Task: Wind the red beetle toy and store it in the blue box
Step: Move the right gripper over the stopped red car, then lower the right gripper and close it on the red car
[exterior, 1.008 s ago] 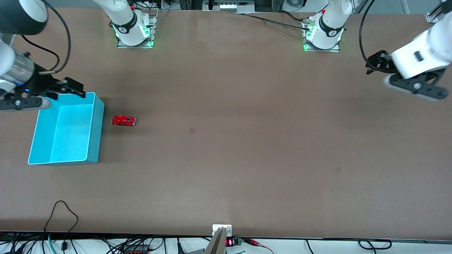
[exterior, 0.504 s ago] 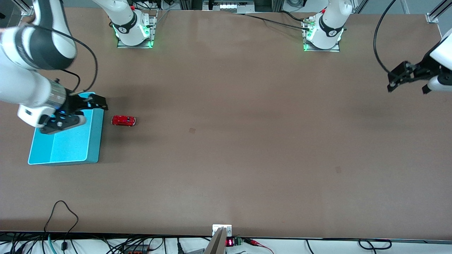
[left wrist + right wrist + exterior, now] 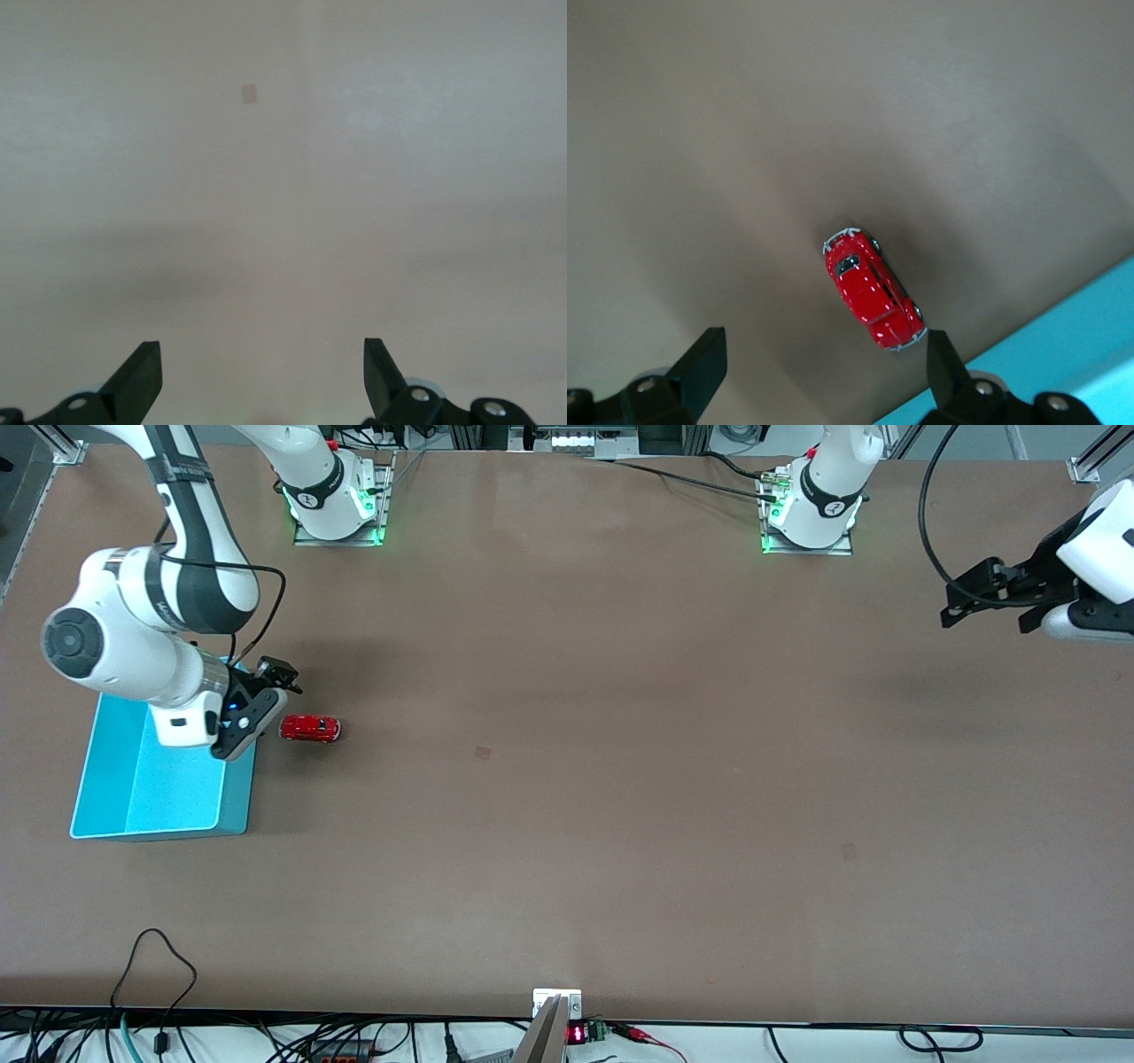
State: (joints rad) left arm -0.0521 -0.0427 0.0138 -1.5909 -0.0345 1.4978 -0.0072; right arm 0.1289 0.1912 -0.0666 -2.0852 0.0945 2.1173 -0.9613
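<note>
- Red beetle toy (image 3: 310,728) sits on the brown table (image 3: 620,779), left of centre in the front frame, just beside the blue box (image 3: 159,806) on the side toward the middle of the table; toy and box do not touch.
- My right gripper (image 3: 282,676) hangs over the box's rim by the corner closest to the toy, with the toy just below and to the right of it in that frame. Its fingers stand spread wide and hold nothing.
- Long axis of the toy runs across the front frame, roughly square to the box's long wall. I judge my fingers must straddle its narrow width, not its length.
- My right arm is by far the nearer one. My left gripper (image 3: 983,593) waits at the right edge of the front frame, over bare table, spread wide and empty.
- Right wrist frame shows what the front frame cannot: the toy (image 3: 873,289) lies just above and between my two fingertips (image 3: 824,367), tilted diagonally, with a strip of the box (image 3: 1045,354) at lower right.
- Left wrist frame shows only bare table between its spread fingers (image 3: 137,372); no toy, no box.
</note>
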